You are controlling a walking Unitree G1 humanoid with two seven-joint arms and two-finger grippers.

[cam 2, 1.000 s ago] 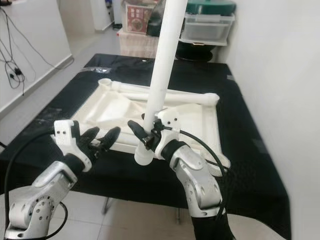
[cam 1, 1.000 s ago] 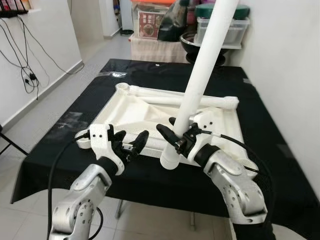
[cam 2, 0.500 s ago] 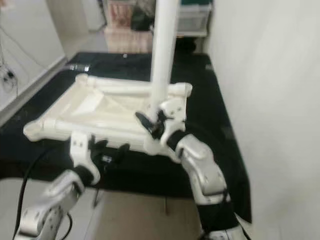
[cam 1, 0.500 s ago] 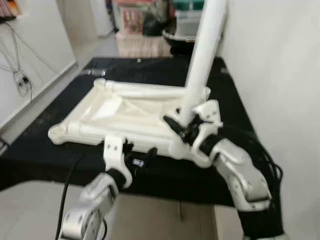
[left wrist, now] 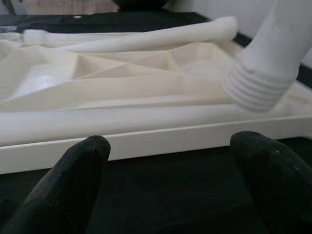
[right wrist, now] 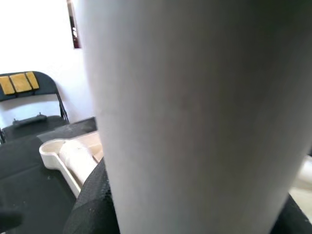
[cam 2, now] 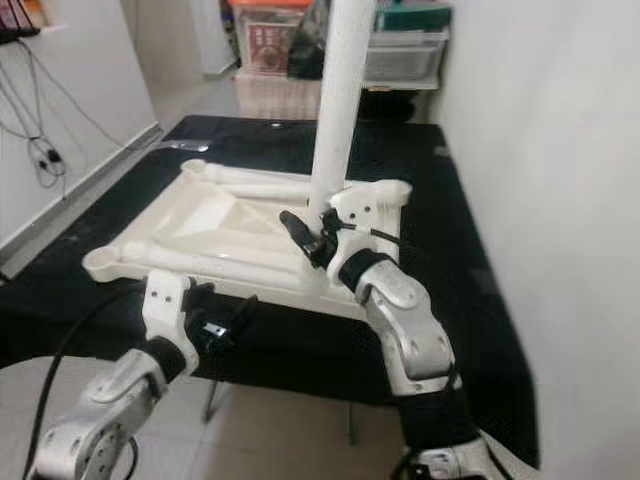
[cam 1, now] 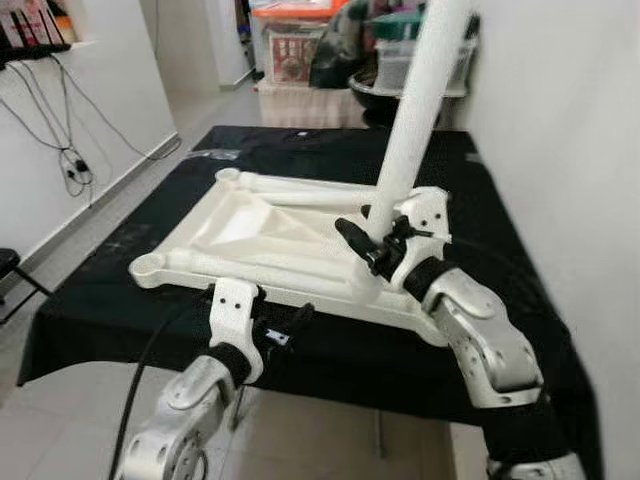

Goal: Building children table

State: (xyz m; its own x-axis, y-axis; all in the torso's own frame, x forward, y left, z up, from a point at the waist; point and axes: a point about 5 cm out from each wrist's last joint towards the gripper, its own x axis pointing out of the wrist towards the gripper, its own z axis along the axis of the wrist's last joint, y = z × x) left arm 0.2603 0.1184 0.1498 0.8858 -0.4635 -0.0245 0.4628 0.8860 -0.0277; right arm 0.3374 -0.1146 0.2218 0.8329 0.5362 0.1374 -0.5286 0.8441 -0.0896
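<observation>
Both arms are silver metal with rounded, jointed shells pierced by small round holes near the elbows. Each wrist ends in a black ribbed cuff and a white plastic bracket with small screw holes. The left tool (cam 1: 270,328) and the right tool (cam 1: 372,243) each carry two long black fingers (left wrist: 73,180) with a matte, finely grained surface and rounded tips. A black cable loops from each bracket back along its arm

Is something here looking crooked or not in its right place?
The white leg held by the right pincer tilts; its threaded end hangs above the upturned tabletop, not seated in a corner socket. The left pincer is open before the near edge.
</observation>
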